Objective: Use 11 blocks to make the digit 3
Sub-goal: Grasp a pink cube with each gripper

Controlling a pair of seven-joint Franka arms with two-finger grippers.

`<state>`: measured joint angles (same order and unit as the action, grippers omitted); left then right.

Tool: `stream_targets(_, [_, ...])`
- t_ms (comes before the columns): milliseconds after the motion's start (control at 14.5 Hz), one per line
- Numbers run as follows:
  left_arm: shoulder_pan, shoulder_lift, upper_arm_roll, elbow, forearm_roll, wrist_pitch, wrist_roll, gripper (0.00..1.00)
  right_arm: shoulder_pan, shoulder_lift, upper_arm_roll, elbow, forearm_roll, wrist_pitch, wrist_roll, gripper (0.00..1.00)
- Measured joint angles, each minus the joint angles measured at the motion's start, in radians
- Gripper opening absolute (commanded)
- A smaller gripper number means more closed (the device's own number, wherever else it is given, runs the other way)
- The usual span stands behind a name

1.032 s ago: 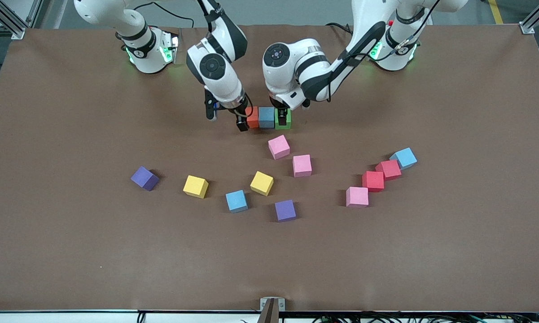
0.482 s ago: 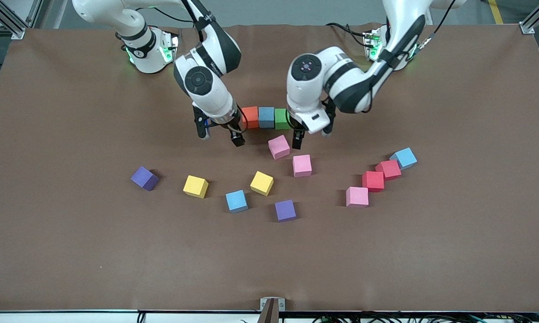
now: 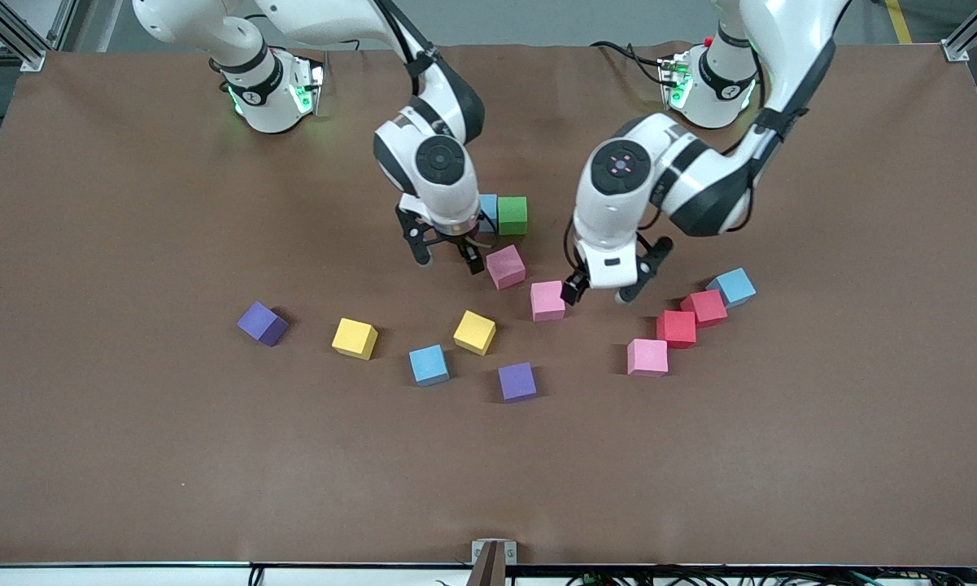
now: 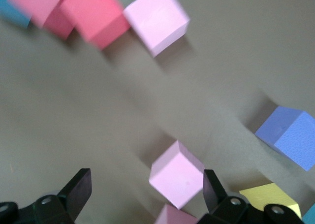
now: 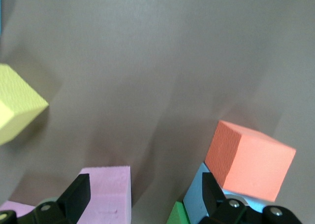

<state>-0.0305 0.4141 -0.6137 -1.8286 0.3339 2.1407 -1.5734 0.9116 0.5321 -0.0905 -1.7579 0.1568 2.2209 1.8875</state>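
Observation:
A row of blocks lies mid-table: green (image 3: 512,216), blue (image 3: 489,206), and orange, which my right wrist hides in the front view. The right wrist view shows orange (image 5: 248,160), blue (image 5: 216,184) and green (image 5: 177,215). My right gripper (image 3: 447,259) is open and empty, low between this row and a pink block (image 3: 505,266), which also shows in the right wrist view (image 5: 106,192). My left gripper (image 3: 598,293) is open and empty beside a second pink block (image 3: 547,299), which sits by one fingertip in the left wrist view (image 4: 177,174).
Loose blocks lie nearer the front camera: purple (image 3: 262,323), yellow (image 3: 355,338), blue (image 3: 429,364), yellow (image 3: 475,332), purple (image 3: 517,381). Toward the left arm's end are pink (image 3: 647,356), red (image 3: 676,328), red (image 3: 704,307) and blue (image 3: 732,286).
Both grippers have left the ends of the row. The right has moved in front of the row by the first pink block. The left has risen and moved beside the second pink block.

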Motion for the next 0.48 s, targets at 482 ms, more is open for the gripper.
stream_targets(482, [0.087, 0.135, 0.002, 0.134, 0.070, 0.001, 0.590, 1.00, 0.022, 0.132, 0.000, 0.172, -0.049, -0.032, 0.097, 1.00])
